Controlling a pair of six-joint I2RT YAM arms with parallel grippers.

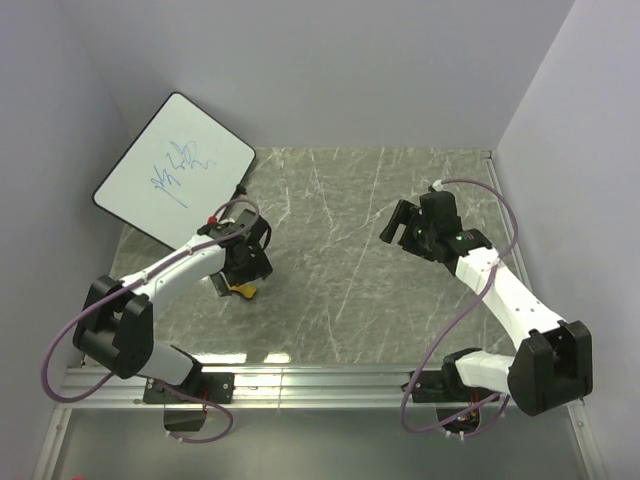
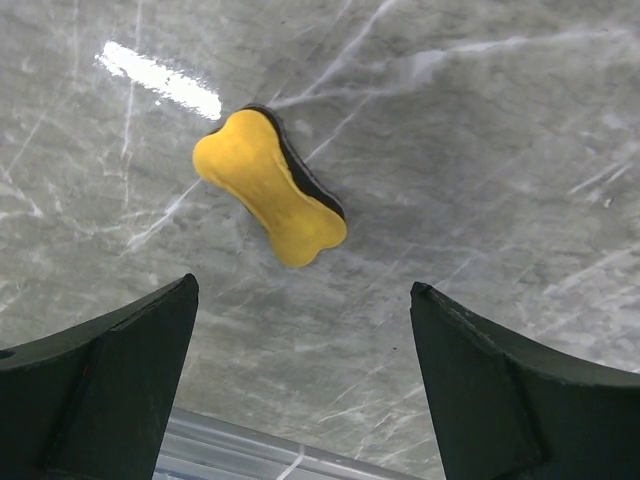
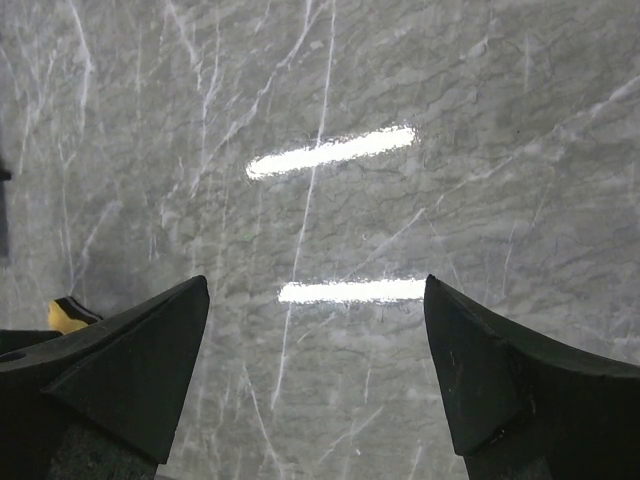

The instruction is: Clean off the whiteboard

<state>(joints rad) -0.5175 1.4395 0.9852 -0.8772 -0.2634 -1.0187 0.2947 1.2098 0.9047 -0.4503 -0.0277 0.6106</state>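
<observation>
Board (image 1: 175, 165): far-left corner of the table (image 1: 350, 230), blue scribbles unwiped.
Left gripper (image 2: 302, 292): jaws spread, empty, hovering just short of the eraser.
Eraser (image 2: 270, 187): lies askew; I'd turn the wrist so the fingers close across its narrow waist, then descend squarely.
Right gripper (image 3: 315, 288): spread, empty, well apart.

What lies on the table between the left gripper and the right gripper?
Nothing: in the top view, only bare marble table separates the left gripper from the right gripper.
</observation>
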